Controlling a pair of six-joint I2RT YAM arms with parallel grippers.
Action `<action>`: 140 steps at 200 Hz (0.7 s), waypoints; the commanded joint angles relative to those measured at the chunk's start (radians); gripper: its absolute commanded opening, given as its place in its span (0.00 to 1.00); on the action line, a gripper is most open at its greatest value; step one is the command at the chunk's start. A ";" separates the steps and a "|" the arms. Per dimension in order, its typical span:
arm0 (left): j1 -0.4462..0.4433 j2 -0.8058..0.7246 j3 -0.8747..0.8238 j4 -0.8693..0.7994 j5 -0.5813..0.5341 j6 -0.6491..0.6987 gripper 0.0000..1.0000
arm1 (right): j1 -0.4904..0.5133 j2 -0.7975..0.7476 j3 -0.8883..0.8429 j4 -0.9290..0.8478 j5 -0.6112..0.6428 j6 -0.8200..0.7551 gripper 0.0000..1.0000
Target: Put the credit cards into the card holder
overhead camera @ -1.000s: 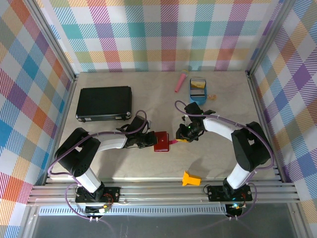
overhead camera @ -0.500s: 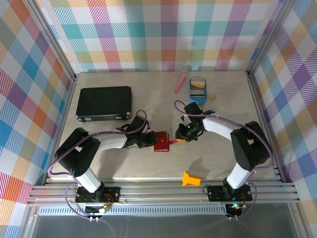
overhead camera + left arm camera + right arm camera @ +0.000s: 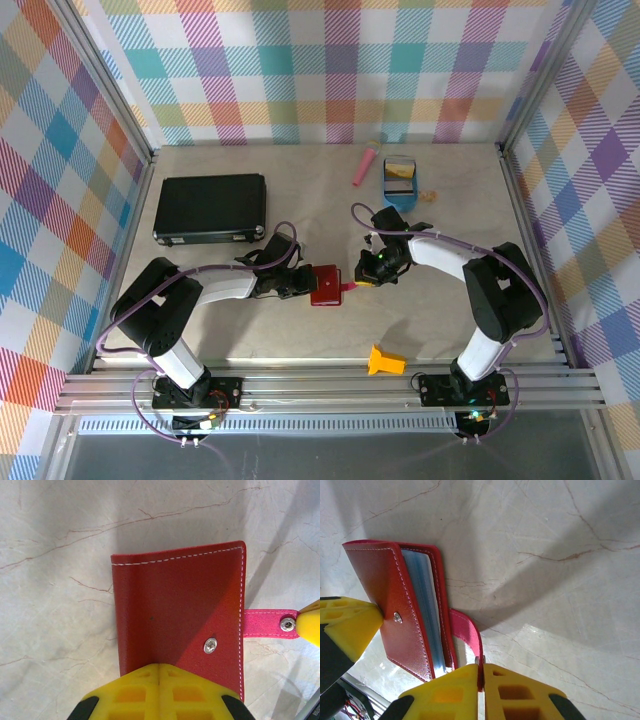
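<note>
Since a second ago, we see the right gripper [image 3: 481, 679] has pinched down onto the pink tab [image 3: 466, 629]. The card holder [image 3: 325, 284] sits mid-worktop [image 3: 440, 320] (folded nearly shut), its cover pressed down by the closed left gripper [image 3: 159, 680].

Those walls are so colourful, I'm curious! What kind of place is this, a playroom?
Probably a robot practice booth, not a playroom: the left arm and right arm are bolted to a metal rail, and checked walls box in a table holding a red card holder.
</note>
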 commanded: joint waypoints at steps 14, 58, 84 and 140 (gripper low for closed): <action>-0.013 0.021 0.000 -0.071 -0.029 0.021 0.00 | -0.005 -0.015 -0.008 0.003 -0.018 -0.013 0.03; -0.013 0.026 0.003 -0.074 -0.023 0.033 0.00 | 0.010 -0.055 -0.001 0.018 -0.029 -0.027 0.00; -0.013 0.027 0.005 -0.069 -0.016 0.039 0.00 | 0.029 -0.062 0.020 0.026 -0.044 -0.037 0.00; -0.013 0.024 0.008 -0.061 -0.004 0.045 0.00 | 0.061 -0.009 0.073 0.047 -0.084 -0.026 0.00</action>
